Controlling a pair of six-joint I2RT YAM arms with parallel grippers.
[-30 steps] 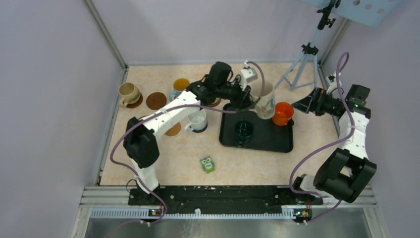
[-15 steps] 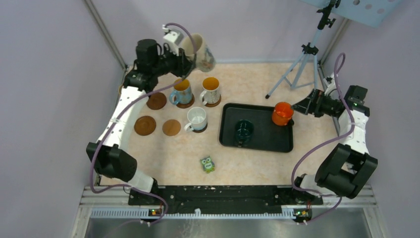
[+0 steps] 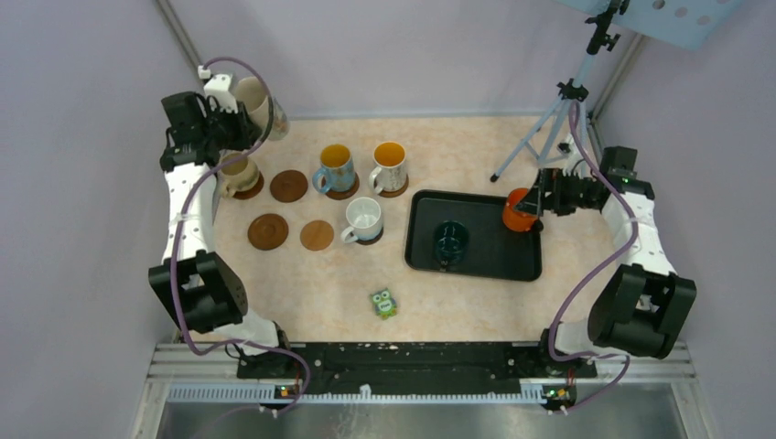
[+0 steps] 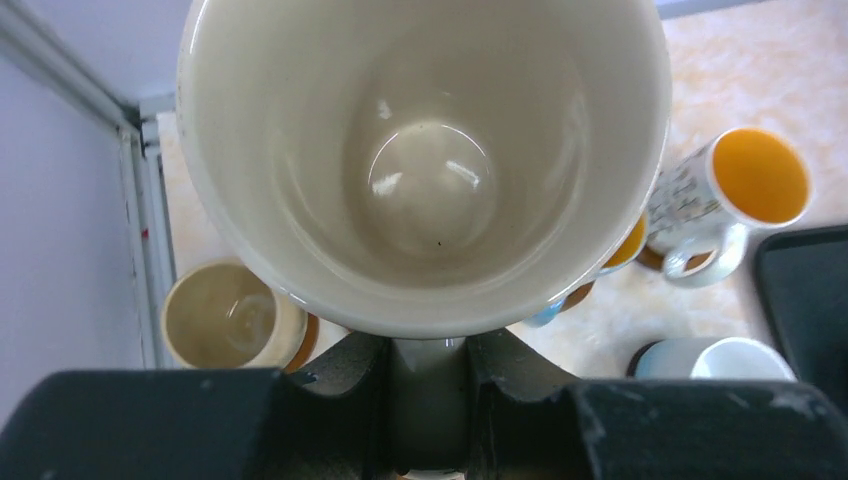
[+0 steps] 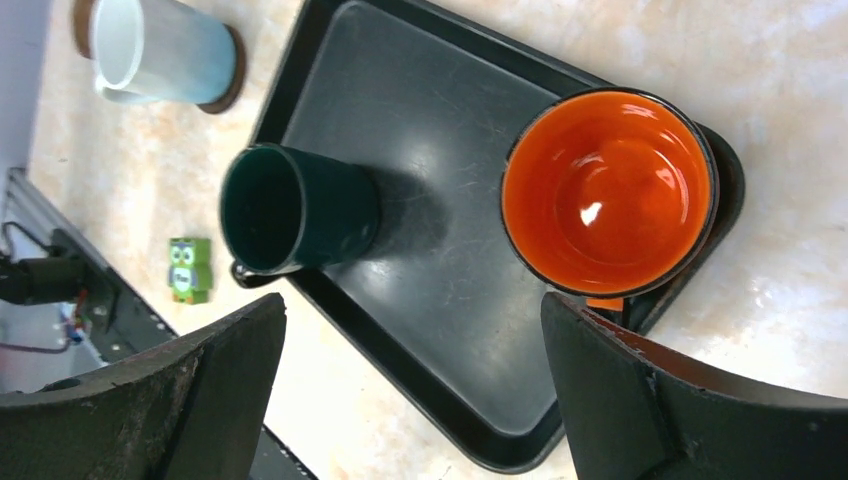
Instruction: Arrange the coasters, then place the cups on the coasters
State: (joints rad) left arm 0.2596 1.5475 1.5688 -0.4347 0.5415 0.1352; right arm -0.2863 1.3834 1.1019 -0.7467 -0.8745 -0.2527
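Note:
My left gripper (image 3: 240, 117) is shut on the handle of a tall cream cup (image 3: 263, 108), held in the air at the back left corner. In the left wrist view the cup's (image 4: 425, 160) mouth faces the camera, above a beige cup (image 4: 225, 315) on its coaster. Three bare brown coasters (image 3: 289, 186) (image 3: 268, 230) (image 3: 317, 235) lie on the table. A blue-handled cup (image 3: 334, 169), an orange-lined cup (image 3: 389, 167) and a white cup (image 3: 363, 219) each stand on coasters. My right gripper (image 5: 412, 330) is open, just right of the orange-red cup (image 5: 605, 190). A dark green cup (image 5: 295, 208) stands beside it.
Both the orange-red and green cups stand in a black tray (image 3: 485, 258) right of centre. A small green owl figure (image 3: 383, 303) lies near the front. A tripod (image 3: 558, 119) stands at the back right. Walls close in on the left, back and right.
My left arm has swung from over the tray to the back left corner, carrying the cream cup. My right gripper has moved left, up to the orange-red cup.

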